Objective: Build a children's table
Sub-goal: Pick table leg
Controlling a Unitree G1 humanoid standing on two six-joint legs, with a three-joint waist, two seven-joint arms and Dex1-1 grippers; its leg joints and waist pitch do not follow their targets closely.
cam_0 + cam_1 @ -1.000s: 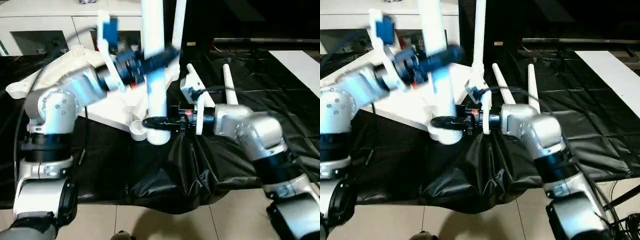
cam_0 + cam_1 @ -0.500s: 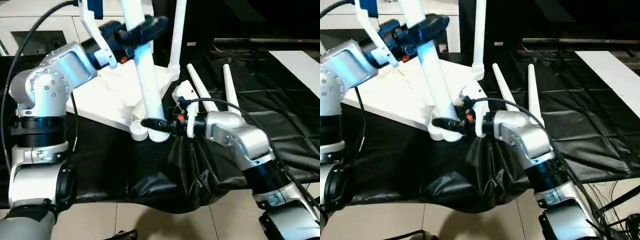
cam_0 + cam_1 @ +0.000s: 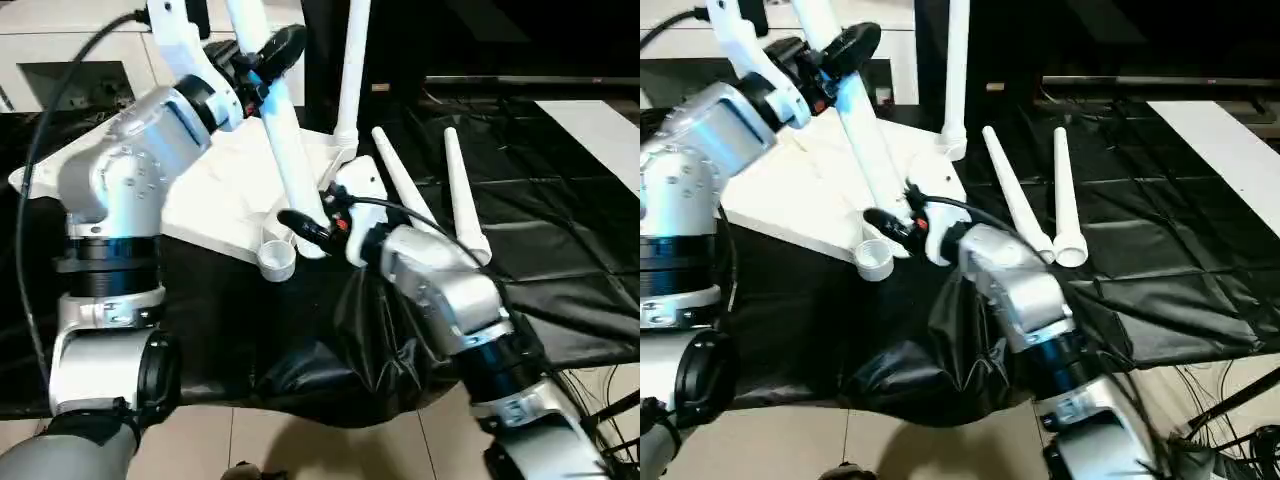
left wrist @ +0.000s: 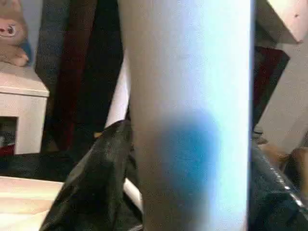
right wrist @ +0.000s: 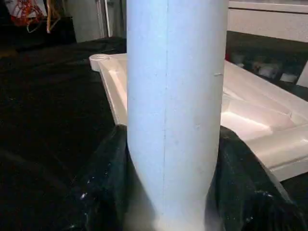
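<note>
The long white plastic leg [image 3: 290, 160] leans over the white plastic tabletop [image 3: 215, 200], which lies on the black-sheeted counter [image 3: 540, 200]. The left pincer [image 3: 262, 58] grips it high up; the right pincer [image 3: 305, 225] grips its thick end. Next, I think, that end must go into the round corner socket [image 3: 277, 260] just beside it.

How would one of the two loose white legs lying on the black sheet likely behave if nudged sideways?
The loose leg is round and tapered, so it would probably roll in a curve. It looks like stiff, hollow plastic, likely light. The wrinkled black sheet might slow it.
</note>
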